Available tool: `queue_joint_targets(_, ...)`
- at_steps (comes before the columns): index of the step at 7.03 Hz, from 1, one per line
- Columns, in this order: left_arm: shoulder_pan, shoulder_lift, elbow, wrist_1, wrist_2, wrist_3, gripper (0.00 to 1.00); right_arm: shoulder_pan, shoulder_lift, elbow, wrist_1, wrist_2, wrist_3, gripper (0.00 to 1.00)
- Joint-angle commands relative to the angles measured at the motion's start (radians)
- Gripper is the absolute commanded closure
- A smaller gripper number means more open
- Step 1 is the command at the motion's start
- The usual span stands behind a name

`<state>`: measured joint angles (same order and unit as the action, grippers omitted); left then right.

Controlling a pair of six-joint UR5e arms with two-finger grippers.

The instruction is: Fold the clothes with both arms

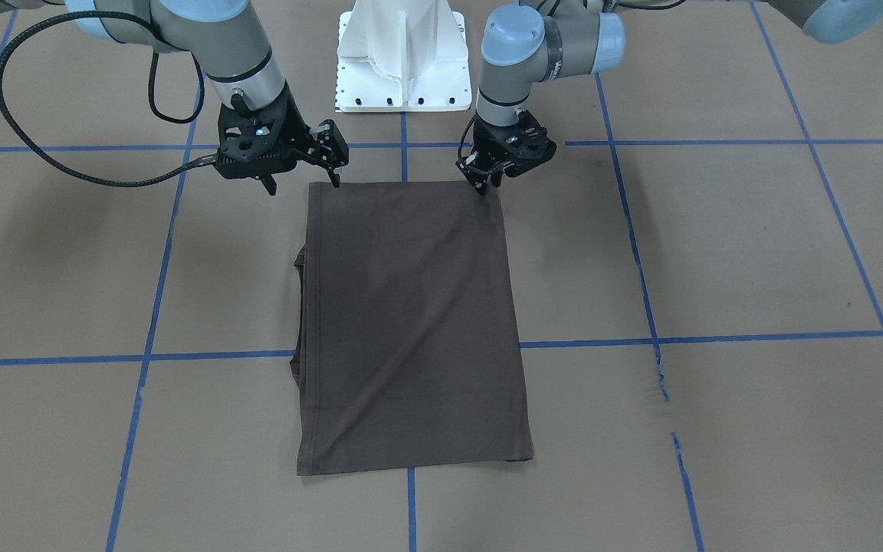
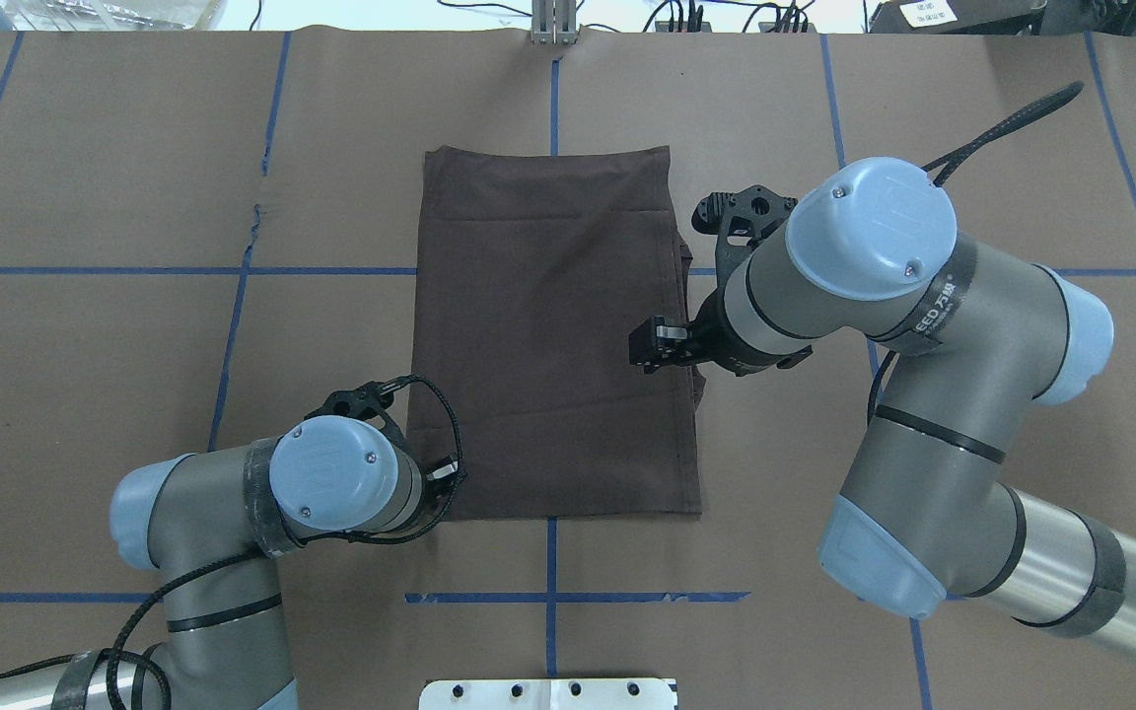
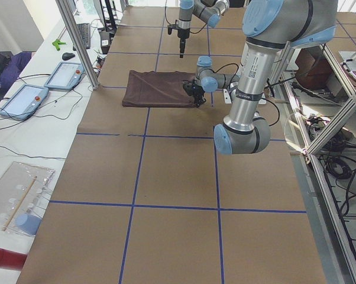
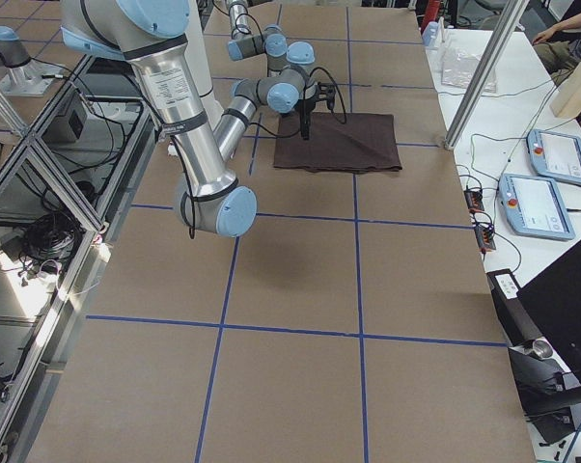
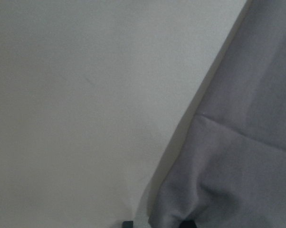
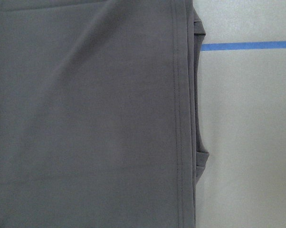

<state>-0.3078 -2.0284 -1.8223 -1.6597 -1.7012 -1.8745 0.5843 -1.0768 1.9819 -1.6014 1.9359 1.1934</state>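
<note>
The dark brown-grey T-shirt (image 1: 411, 307) lies flat on the table, folded into a long rectangle, with sleeve layers showing along one side. It also shows in the overhead view (image 2: 553, 335). My left gripper (image 1: 480, 186) is down at the shirt's corner nearest the robot. In the left wrist view the cloth (image 5: 247, 156) puckers between the fingertips, as the gripper is closing on that corner. My right gripper (image 1: 302, 184) is open and empty, raised above the middle of the shirt's other long side. The right wrist view looks down on the shirt's side hem (image 6: 86, 118).
The table is covered in brown paper with a blue tape grid (image 1: 587, 341). The white pedestal base (image 1: 403, 61) stands just behind the shirt. Tablets (image 3: 48, 83) lie on a side bench beyond the table's far edge.
</note>
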Motion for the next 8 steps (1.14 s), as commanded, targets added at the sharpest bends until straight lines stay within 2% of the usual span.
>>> queue_joint_targets(1, 0.0, -0.001, -0.009, 0.0, 0.0, 0.0, 1.0, 0.0, 0.0, 0.0, 0.001, 0.0, 0.0, 0.0)
queue_joint_targets(4, -0.007, -0.003, -0.022, 0.0, -0.002, 0.002, 1.0, 0.0, -0.009, 0.0, 0.001, 0.0, 0.002, 0.0)
queue_joint_targets(5, -0.008, 0.002, -0.038, 0.001, -0.002, 0.002, 1.0, -0.003, -0.012, 0.0, 0.003, 0.0, 0.059, 0.0)
queue_joint_targets(7, -0.011, 0.002, -0.066, 0.017, -0.003, 0.023, 1.0, -0.09, -0.012, 0.003, 0.005, -0.021, 0.307, 0.0)
queue_joint_targets(8, -0.013, 0.002, -0.066, 0.017, -0.003, 0.025, 1.0, -0.165, -0.006, -0.003, 0.005, -0.1, 0.448, 0.0)
